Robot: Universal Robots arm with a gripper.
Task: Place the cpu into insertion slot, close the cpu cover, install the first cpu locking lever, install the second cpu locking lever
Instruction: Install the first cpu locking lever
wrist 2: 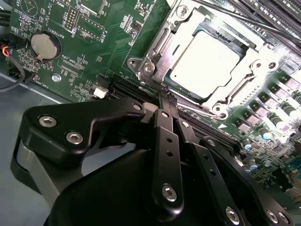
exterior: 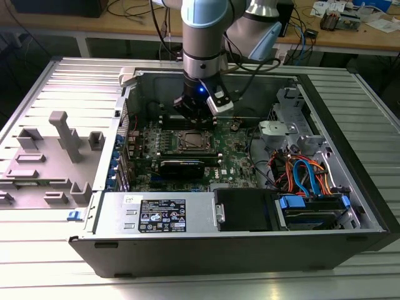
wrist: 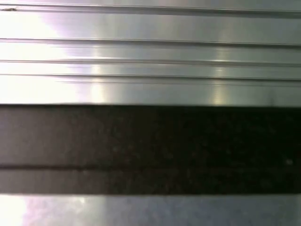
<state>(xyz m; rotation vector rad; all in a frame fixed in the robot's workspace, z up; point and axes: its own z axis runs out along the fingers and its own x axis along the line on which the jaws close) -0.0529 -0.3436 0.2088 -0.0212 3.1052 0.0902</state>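
The cpu lies flat in the insertion slot, its silver top showing. The cpu cover is down around it, framing the chip in its window. A thin metal locking lever runs along one side of the socket. In the second wrist view my gripper is shut, its black fingers pressed together, and the tip hovers just off the socket's edge near a corner of the frame. In the exterior view the gripper hangs over the green board just behind the socket.
The open computer case surrounds the board, with black memory slots, a graphics card, a power supply and coloured cables. A grey fixture tray lies at the exterior view's left. Ribbed metal shows in the first wrist view.
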